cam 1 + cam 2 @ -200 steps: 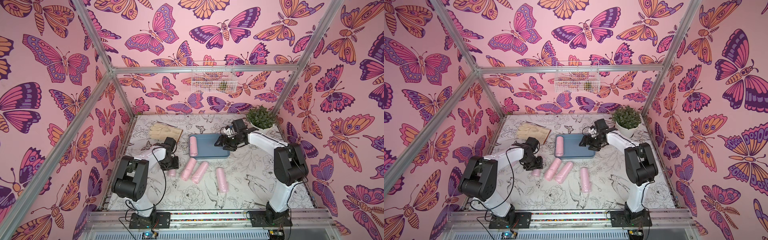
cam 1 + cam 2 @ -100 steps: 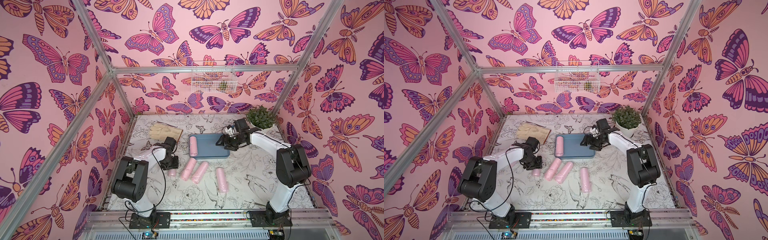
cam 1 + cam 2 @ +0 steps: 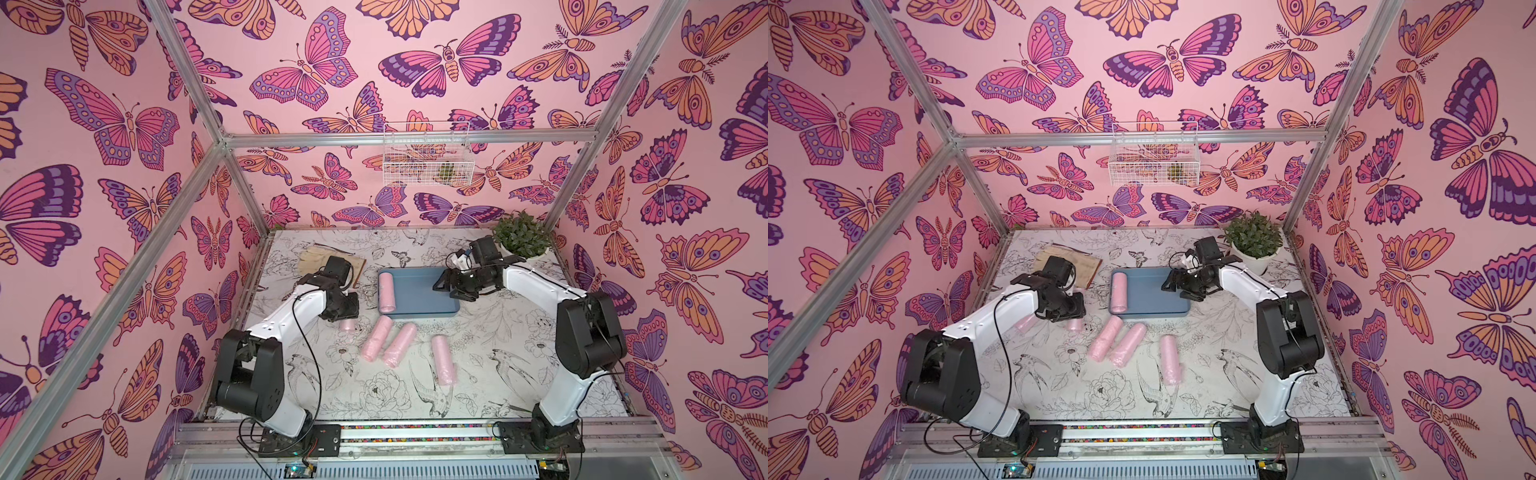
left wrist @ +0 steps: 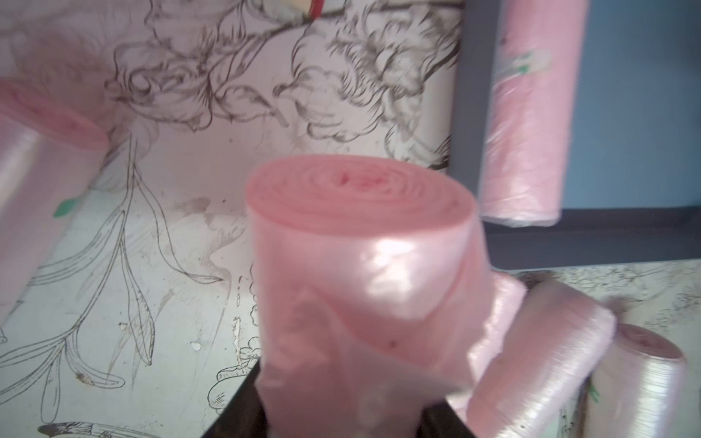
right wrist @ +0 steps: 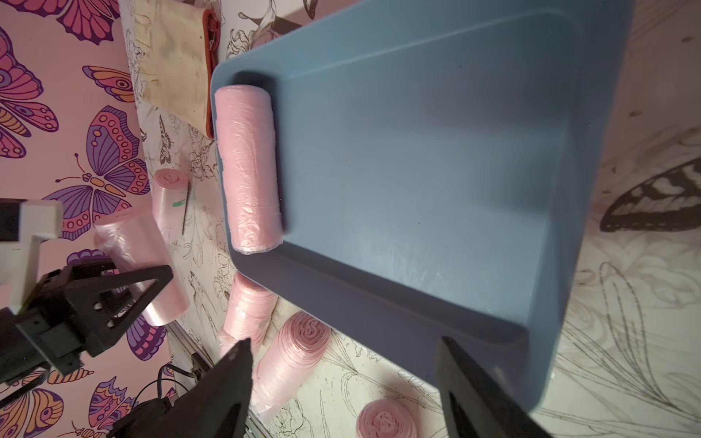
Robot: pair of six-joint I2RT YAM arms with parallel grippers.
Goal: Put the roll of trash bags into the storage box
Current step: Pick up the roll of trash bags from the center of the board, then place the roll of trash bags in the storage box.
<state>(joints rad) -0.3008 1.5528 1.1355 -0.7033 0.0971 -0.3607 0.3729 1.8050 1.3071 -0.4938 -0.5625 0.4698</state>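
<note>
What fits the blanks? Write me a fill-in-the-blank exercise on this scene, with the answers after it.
1. The storage box holds exactly ____ roll of trash bags.
2. The left gripper is shut on a second roll, whose colour is ____.
3. The right gripper, holding nothing, hovers at the box's edge with its jaws ____.
4. The potted plant stands in the table's far corner on the ____ arm's side.

Missing words: one; pink; open; right.

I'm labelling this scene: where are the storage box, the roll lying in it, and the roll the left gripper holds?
storage box [image 3: 417, 297], in a top view, bare floor.
roll in the box [image 3: 387, 293], in a top view, middle of its side.
held roll [image 4: 360, 265], left wrist view, glossy side wrap.
</note>
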